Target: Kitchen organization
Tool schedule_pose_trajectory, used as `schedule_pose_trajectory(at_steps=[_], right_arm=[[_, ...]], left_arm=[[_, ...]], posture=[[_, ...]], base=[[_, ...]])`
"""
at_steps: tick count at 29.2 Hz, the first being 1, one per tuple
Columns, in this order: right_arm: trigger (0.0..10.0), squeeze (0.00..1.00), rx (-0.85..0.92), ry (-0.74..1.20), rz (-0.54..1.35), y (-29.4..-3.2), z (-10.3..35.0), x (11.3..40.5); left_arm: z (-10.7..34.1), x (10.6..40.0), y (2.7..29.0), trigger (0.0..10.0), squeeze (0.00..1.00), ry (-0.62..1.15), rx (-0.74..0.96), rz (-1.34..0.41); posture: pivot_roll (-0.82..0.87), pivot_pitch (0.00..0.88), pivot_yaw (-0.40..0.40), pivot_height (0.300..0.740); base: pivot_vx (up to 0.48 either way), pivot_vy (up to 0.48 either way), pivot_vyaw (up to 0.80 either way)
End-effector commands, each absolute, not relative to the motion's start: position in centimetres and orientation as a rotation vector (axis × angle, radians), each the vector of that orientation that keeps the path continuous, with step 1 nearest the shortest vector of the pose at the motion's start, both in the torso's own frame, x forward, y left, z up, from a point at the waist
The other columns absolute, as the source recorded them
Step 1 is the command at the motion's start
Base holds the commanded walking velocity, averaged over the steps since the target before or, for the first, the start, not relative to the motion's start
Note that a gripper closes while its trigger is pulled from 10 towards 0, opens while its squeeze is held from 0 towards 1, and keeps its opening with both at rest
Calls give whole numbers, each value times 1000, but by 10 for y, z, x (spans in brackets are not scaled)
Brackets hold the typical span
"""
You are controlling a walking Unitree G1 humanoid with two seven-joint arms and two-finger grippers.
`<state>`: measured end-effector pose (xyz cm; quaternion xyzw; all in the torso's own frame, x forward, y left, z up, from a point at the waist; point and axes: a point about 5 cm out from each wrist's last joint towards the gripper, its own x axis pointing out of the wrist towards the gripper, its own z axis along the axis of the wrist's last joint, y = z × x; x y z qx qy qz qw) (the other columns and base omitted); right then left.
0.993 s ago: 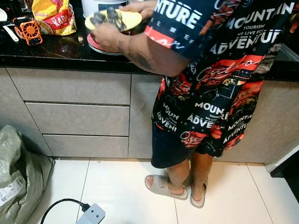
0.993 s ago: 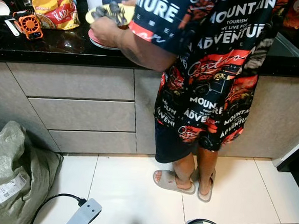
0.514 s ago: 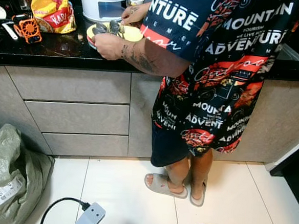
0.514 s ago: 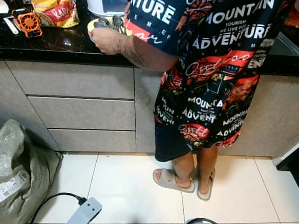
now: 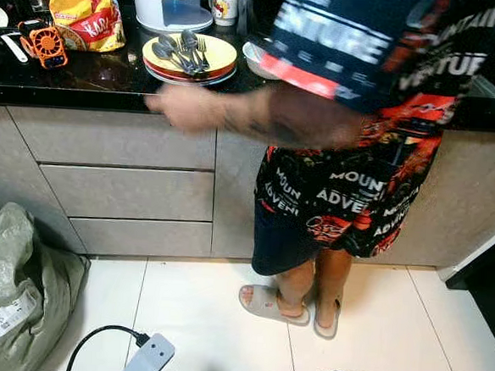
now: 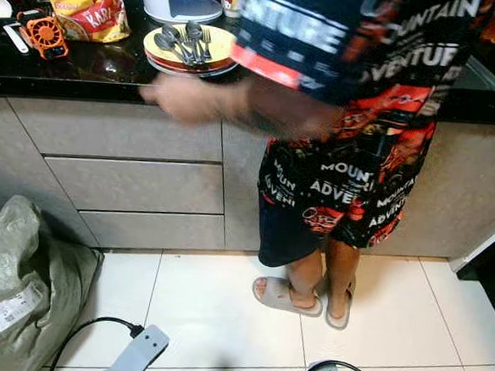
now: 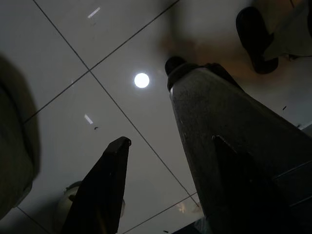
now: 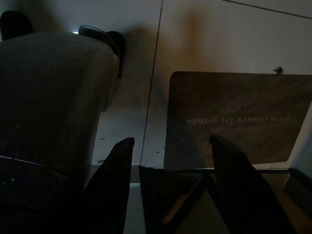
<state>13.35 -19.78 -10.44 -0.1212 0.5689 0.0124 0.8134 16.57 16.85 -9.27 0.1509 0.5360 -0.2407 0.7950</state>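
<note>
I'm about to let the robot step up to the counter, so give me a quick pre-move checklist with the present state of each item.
1. Path to the counter: not ok. A person stands right against it.
2. Person's hand: not ok. It is blurred in motion at the counter edge.
3. Plates with spoons and forks on top: ok, resting on the counter, nobody touching them.
4. Floor ahead: not ok. A grey sack lies there.
5. Left hand: ok, open, holding nothing, over floor tiles.
6. Right hand: ok, open, holding nothing, above a doormat.
</note>
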Motion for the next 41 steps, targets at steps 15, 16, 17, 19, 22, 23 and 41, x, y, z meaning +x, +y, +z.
schedule_pose_trajectory(at_steps=[15,16,17,19,22,23,41], right_arm=[[10000,0,-238,1222,24,-196,-107,127],[10000,0,-238,1222,24,-196,-107,127],[10000,0,-245,1221,28,-196,-107,127],[10000,0,-239,1214,35,-196,-106,128],[10000,0,-249,1212,37,-197,-106,128],[10000,0,-247,1212,36,-197,-106,128],[10000,0,-251,1220,12,-199,-107,124]], left_arm=[[-100,150,169,10000,0,1184,234,-392],[-100,150,169,10000,0,1184,234,-392],[-100,150,169,10000,0,1183,228,-387],[-100,150,168,10000,0,1182,220,-381],[-100,149,168,10000,0,1177,187,-352],[-100,149,168,10000,0,1176,177,-343],[-103,145,168,10000,0,1157,76,-202]], posture=[[24,76,-2,740],[24,76,-2,740],[24,76,-2,740],[27,79,-4,740],[27,79,-2,740],[28,81,-2,740],[38,104,3,740]], base=[[0,0,0],[0,0,0],[0,0,0],[0,0,0],[0,0,677],[0,0,781],[0,0,564]])
